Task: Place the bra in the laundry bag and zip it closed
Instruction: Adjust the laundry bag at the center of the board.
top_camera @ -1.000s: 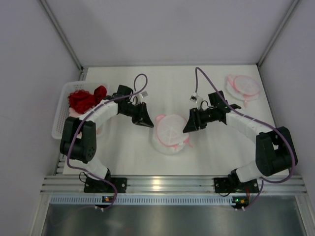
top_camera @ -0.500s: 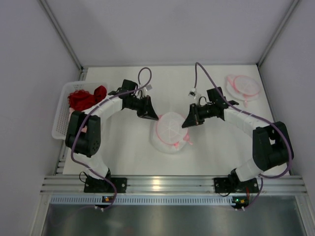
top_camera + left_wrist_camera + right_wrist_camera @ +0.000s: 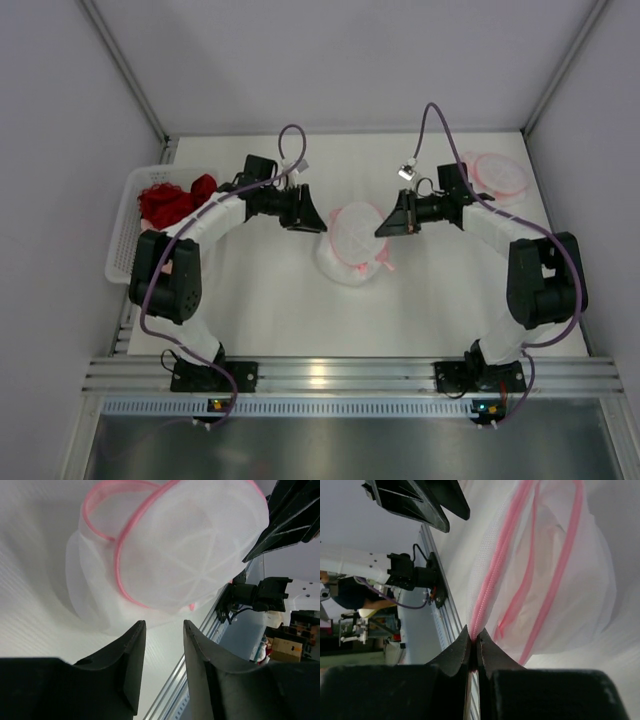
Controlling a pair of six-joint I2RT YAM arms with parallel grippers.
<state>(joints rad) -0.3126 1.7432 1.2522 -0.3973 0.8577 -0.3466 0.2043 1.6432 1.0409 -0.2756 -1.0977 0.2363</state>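
My right gripper point(image 3: 473, 642) is pressed together, pinching the pink zip edge of the laundry bag point(image 3: 352, 243), which sits mid-table between both hands. My left gripper point(image 3: 164, 630), fingers apart and empty, hovers just beside the bag's left side. A red garment point(image 3: 175, 200), likely the bra, lies in the basket point(image 3: 116, 262) at the left, nearer my left arm, with bare white table point(image 3: 270, 300) between.
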